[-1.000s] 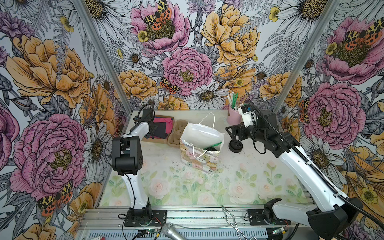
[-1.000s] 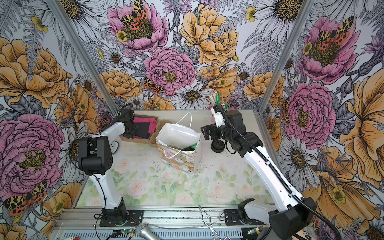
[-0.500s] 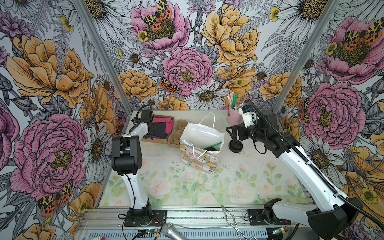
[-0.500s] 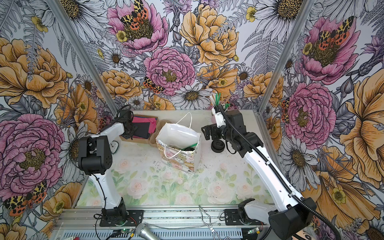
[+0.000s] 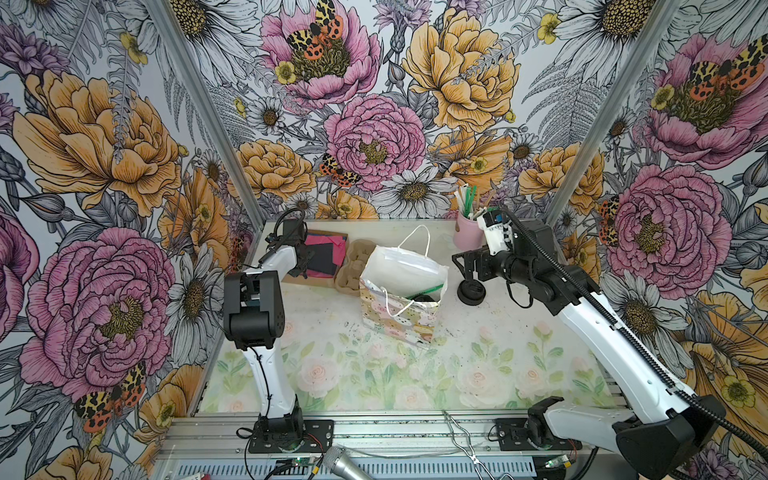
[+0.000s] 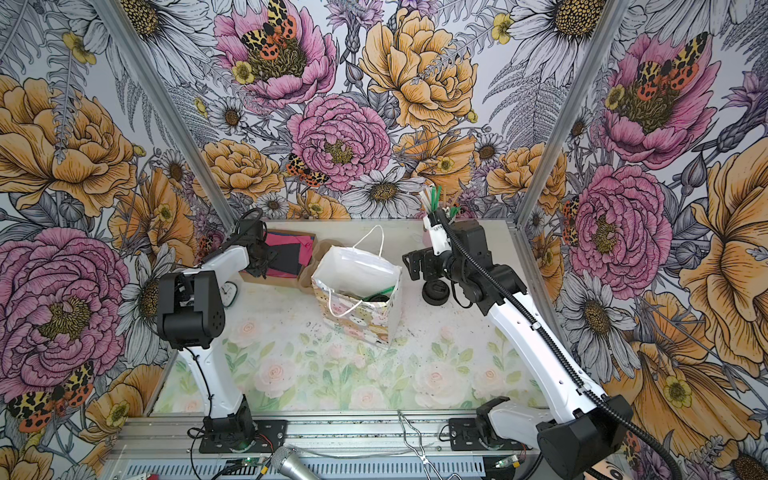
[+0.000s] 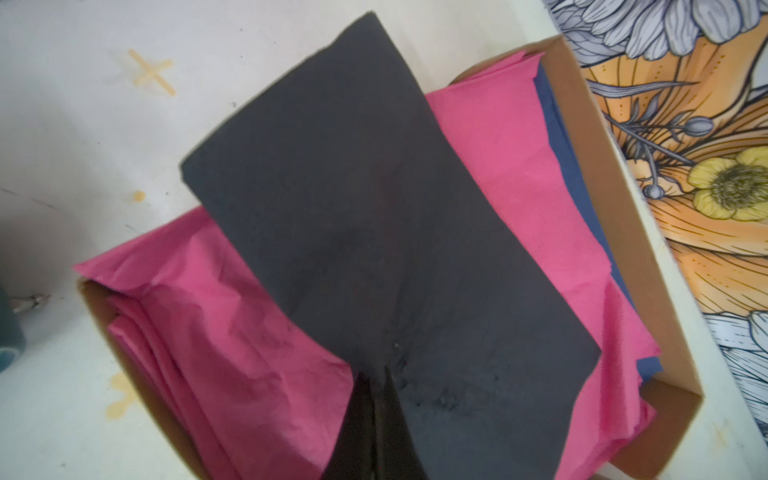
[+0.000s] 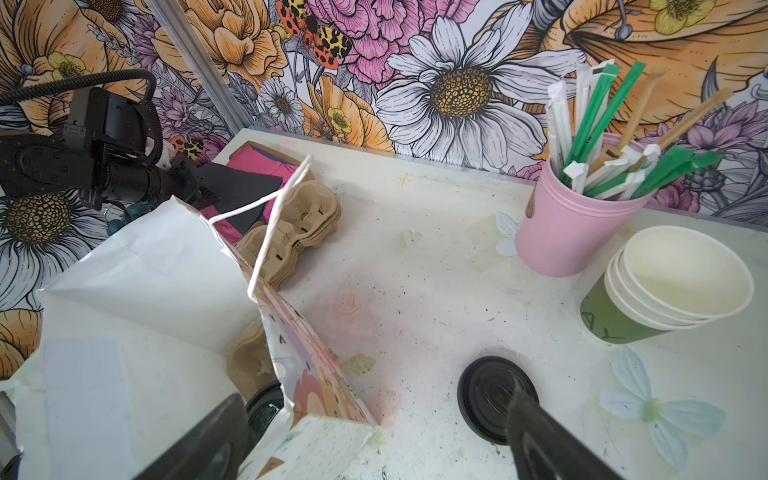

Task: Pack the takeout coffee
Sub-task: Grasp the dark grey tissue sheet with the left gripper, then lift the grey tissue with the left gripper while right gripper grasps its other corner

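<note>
Since a second ago the left gripper (image 5: 305,264) has pinched shut on a thin black paper sheet (image 5: 322,262), while the right arm has barely shifted.

In both top views the left arm stands folded, elbow high, its forearm reaching back to a shallow brown cardboard box (image 5: 328,232) of pink and dark sheets at the table's far left. The right arm stretches long from its base to the far right, with its wrist level and the right gripper (image 5: 465,266) hanging beside the rim of a white-lined, flower-printed paper bag (image 5: 399,316). Just beside that gripper, a loose round black plastic lid (image 5: 471,291) lies on the table. Low inside the bag sits the takeout coffee (image 5: 424,297). Only its black lid shows, next to a green straw (image 5: 428,288).

From the left wrist, the left gripper (image 7: 380,386) has its fingers tight together on the edge of the black paper sheet (image 7: 374,216), which still lies on the pink tissue sheets (image 7: 232,332) in the cardboard box (image 7: 582,124).

From the right wrist, the right gripper (image 8: 370,440) has its dark fingers (image 8: 540,436) spread wide and holds nothing. One finger is over the bag (image 8: 124,266), the other over the loose lid (image 8: 486,399). The coffee's lid (image 8: 262,409) shows at the bag's bottom. Farther off stand a stack of brown pulp cup carriers (image 8: 299,224), a pink tumbler of wrapped straws (image 8: 573,232) and a stack of green lidless cups (image 8: 615,316).
</note>
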